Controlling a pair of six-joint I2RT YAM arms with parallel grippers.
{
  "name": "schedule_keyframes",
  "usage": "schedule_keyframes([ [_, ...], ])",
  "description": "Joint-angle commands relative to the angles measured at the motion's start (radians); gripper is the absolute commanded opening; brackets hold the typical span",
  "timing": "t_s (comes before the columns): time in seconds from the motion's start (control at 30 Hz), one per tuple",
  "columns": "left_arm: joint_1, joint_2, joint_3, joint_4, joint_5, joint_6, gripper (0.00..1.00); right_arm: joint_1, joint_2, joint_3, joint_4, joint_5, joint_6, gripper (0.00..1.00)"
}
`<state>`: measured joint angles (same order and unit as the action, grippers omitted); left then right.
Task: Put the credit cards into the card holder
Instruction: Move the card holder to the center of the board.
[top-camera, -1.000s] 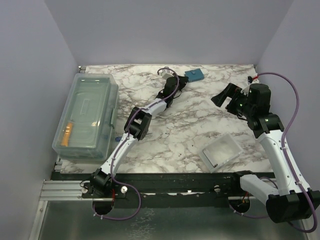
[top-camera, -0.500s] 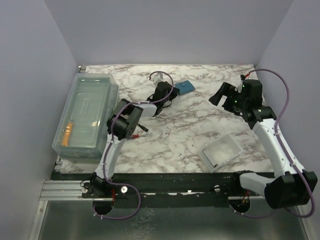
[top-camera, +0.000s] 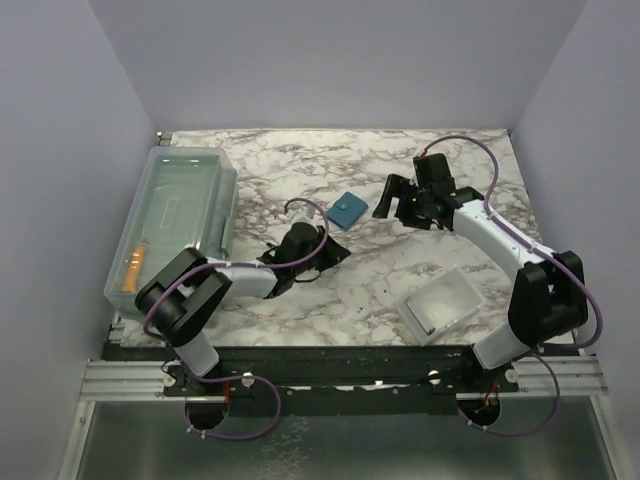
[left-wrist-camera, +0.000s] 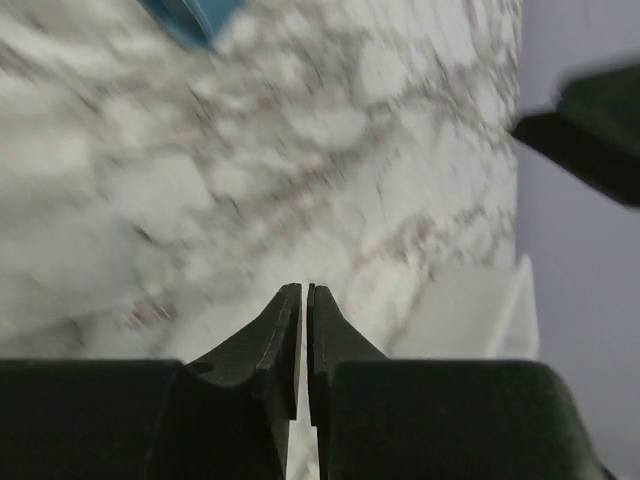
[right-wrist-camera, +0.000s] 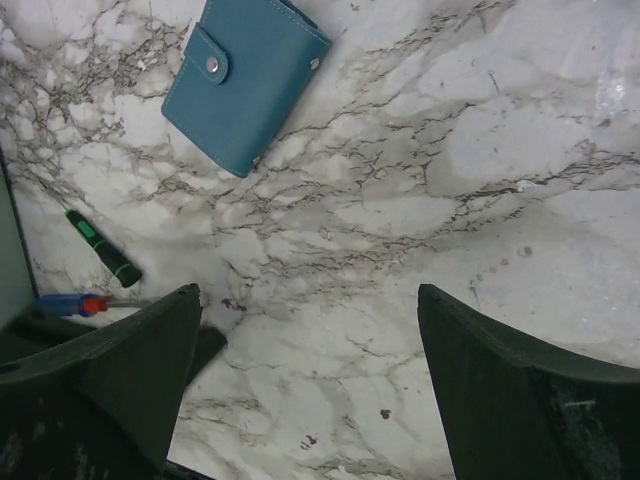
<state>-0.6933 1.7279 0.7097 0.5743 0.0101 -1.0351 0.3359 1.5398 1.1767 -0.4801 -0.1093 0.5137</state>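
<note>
Card holder lies closed, just beyond the spread right claw.

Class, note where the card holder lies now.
Top view: the card holder lies closed on the table, beyond the left gripper, beside the right gripper.

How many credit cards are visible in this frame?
No credit card shows. None lies beside the card holder.

No legible text, labels or numbers anywhere.
</note>
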Motion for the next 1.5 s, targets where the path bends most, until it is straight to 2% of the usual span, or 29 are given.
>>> schedule_keyframes([
  [0.0, -0.077, -0.19, -0.051, -0.213, 0.107, 0.009, 0.25, 0.033, 0.068, -0.014, 0.107, -0.048, 0.161, 0.9],
  [0.07, -0.079, -0.27, -0.036, -0.375, 0.099, 0.049, 0.39, 0.035, 0.106, -0.013, 0.15, -0.06, 0.233, 0.87],
  [0.17, -0.077, -0.425, -0.02, -0.574, 0.007, 0.135, 0.57, 0.035, 0.178, -0.003, 0.212, -0.059, 0.303, 0.83],
  [0.23, -0.061, -0.507, 0.016, -0.693, -0.036, 0.202, 0.68, 0.035, 0.232, -0.004, 0.287, -0.059, 0.359, 0.81],
  [0.33, -0.027, -0.593, 0.092, -0.821, -0.045, 0.288, 0.91, 0.036, 0.313, -0.014, 0.405, -0.061, 0.459, 0.76],
  [0.4, -0.018, -0.635, 0.126, -0.86, -0.036, 0.349, 0.95, 0.038, 0.367, -0.01, 0.491, -0.061, 0.49, 0.7],
  [0.57, -0.017, -0.681, 0.159, -0.88, -0.012, 0.4, 0.95, 0.041, 0.471, 0.033, 0.549, 0.015, 0.543, 0.64],
  [0.73, -0.017, -0.627, 0.221, -0.88, 0.056, 0.418, 0.95, 0.041, 0.582, 0.081, 0.576, 0.031, 0.572, 0.54],
  [0.8, -0.015, -0.596, 0.257, -0.883, 0.075, 0.428, 0.95, 0.043, 0.615, 0.108, 0.564, 0.012, 0.56, 0.39],
  [0.87, -0.014, -0.568, 0.294, -0.89, 0.082, 0.442, 0.95, 0.047, 0.615, 0.099, 0.569, 0.0, 0.553, 0.18],
  [0.97, -0.012, -0.522, 0.328, -0.892, 0.06, 0.468, 0.96, 0.06, 0.552, 0.032, 0.58, 0.017, 0.485, 0.01],
  [1.07, -0.005, -0.439, 0.375, -0.92, 0.048, 0.506, 0.96, 0.066, 0.475, -0.013, 0.513, -0.019, 0.353, 0.0],
  [1.17, 0.01, -0.33, 0.428, -0.964, 0.074, 0.531, 0.95, 0.069, 0.418, -0.061, 0.432, -0.143, 0.256, 0.0],
  [1.27, 0.028, -0.216, 0.461, -0.984, 0.095, 0.525, 0.92, 0.097, 0.316, -0.205, 0.488, -0.201, 0.257, 0.0],
  [1.33, 0.052, -0.165, 0.475, -0.996, 0.144, 0.495, 0.86, 0.12, 0.232, -0.306, 0.518, -0.187, 0.283, 0.0],
  [1.47, 0.048, -0.079, 0.504, -1.005, 0.149, 0.465, 0.64, 0.141, 0.134, -0.44, 0.541, -0.174, 0.331, 0.0],
])
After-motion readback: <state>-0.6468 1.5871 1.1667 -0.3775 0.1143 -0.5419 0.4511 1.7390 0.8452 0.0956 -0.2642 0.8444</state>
